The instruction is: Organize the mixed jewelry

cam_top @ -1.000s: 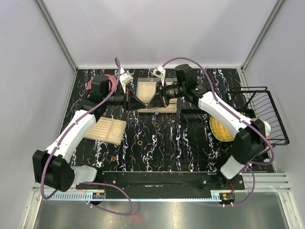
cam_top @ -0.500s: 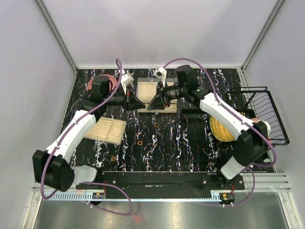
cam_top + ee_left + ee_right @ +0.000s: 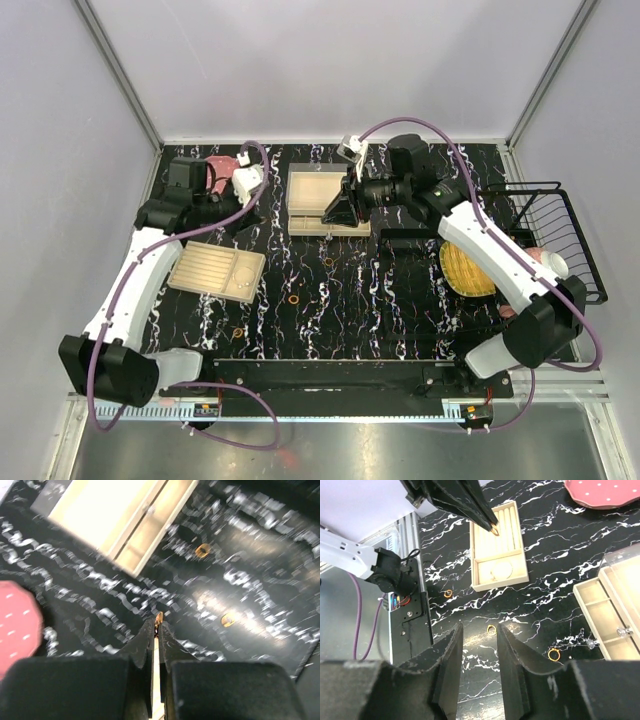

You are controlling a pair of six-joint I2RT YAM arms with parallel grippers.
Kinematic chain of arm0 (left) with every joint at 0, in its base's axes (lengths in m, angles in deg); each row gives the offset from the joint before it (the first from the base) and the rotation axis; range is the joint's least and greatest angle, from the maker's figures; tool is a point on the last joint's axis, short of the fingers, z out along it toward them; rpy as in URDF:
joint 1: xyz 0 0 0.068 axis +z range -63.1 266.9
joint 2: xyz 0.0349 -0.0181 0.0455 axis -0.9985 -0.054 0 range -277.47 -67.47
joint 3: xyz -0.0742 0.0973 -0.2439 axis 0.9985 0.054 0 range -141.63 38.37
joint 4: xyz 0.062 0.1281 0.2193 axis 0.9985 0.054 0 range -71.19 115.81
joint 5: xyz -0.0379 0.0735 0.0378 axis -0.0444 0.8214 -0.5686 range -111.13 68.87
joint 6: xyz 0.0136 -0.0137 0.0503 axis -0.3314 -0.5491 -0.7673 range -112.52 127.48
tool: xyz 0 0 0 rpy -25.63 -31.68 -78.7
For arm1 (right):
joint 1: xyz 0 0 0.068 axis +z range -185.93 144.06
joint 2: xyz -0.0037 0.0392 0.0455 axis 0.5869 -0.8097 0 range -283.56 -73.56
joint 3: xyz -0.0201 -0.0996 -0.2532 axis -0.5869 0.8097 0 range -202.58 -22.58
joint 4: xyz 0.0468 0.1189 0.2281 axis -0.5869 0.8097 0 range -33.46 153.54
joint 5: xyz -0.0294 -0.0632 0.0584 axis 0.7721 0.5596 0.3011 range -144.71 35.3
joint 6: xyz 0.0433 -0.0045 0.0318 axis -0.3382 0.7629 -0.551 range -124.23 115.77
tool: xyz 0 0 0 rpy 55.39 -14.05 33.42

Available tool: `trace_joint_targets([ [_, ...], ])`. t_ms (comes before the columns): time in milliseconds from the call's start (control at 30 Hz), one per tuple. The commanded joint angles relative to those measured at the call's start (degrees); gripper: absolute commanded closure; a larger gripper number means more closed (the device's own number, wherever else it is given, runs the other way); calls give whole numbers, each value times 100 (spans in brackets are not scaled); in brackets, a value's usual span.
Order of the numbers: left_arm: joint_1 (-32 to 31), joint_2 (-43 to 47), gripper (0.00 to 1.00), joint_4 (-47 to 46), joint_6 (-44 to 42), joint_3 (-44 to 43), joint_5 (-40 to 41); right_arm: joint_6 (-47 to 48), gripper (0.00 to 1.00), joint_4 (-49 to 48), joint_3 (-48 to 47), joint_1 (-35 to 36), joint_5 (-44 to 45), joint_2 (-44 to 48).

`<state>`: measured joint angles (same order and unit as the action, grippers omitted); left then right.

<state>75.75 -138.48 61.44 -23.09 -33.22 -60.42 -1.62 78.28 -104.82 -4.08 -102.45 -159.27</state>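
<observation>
The left gripper [image 3: 157,626] is shut tight on one tiny gold ring [image 3: 159,616], pinched at its tips. In the right wrist view it shows at the top of the frame, by the beige tray [image 3: 510,530]. The right gripper [image 3: 479,629] is open and holds nothing. Three other rings [image 3: 491,629] lie apart on the black table [image 3: 560,565], in the lower middle.

A: Left gripper [image 3: 156,626]?
B: Swung left, off the beige box [image 3: 312,190], gold ring [image 3: 159,617] pinched in its tips.
A: Right gripper [image 3: 479,630]?
B: Backed slightly right, still over the box's front drawer. The two are now well apart.
</observation>
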Motion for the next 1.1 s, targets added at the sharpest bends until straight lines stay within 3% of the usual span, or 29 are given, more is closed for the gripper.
trace_joint_targets([
  [0, 122, 481, 100, 677, -2098, 258, 1588, 608, 62, 436, 102, -39, 555, 204],
  [167, 219, 860, 100, 88, -3235, 1392, 2985, 837, 66, 279, 690, -100, 916, 414],
  [267, 403, 712, 100, -167, -3753, 1657, 3321, 837, 66, 15, 1068, -109, 969, 555],
  [500, 1255, 245, 100, -229, -5281, 1640, 3041, 838, 66, -126, 1272, -162, 829, 670],
  [700, 1730, -150, 100, -159, -6073, 1675, 2717, 820, 66, -143, 1254, -162, 653, 529],
  [1067, 2003, -854, 100, -158, -6760, 1833, 2373, 829, 66, -152, 1289, -162, 609, 371],
])
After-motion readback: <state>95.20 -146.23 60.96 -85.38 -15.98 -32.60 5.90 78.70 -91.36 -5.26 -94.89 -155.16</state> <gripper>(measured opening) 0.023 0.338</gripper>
